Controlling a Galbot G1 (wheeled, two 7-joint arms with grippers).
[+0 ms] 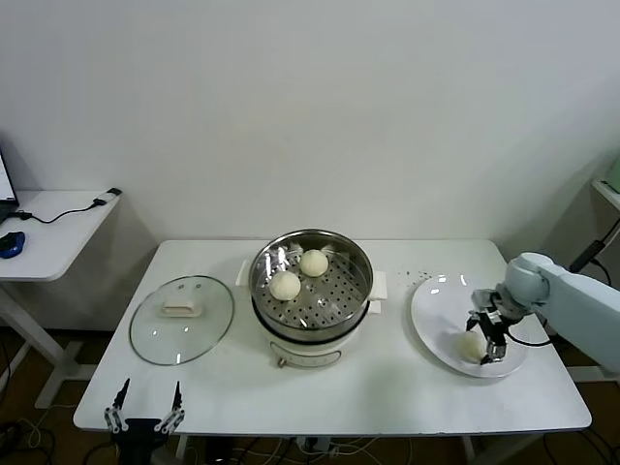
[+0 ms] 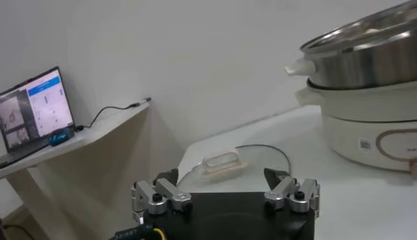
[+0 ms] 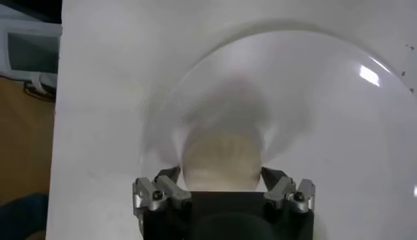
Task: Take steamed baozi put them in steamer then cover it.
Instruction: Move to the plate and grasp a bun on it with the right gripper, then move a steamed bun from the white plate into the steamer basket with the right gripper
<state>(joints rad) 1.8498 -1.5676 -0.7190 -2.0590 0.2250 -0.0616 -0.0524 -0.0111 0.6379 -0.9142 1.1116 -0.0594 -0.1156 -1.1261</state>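
The steamer (image 1: 360,263) stands mid-table on its cream pot base (image 1: 310,343) and holds two baozi (image 1: 285,285) (image 1: 314,263). A third baozi (image 1: 469,343) lies on the white plate (image 1: 436,310) at the right. My right gripper (image 1: 483,348) is down over it, open, with one finger on each side of the bun (image 3: 218,156). I cannot tell if they touch it. The cover (image 1: 182,319) lies flat left of the steamer, handle up. My left gripper (image 1: 145,398) is open and empty at the table's front left corner. The edge of a fourth baozi shows on the plate, mostly hidden by my right gripper.
A white side table (image 1: 58,223) at the far left carries a laptop (image 2: 36,107), a blue mouse (image 1: 10,244) and a cable. The wall runs close behind the table. The left wrist view shows the cover handle (image 2: 223,163) and the steamer's side (image 2: 365,55).
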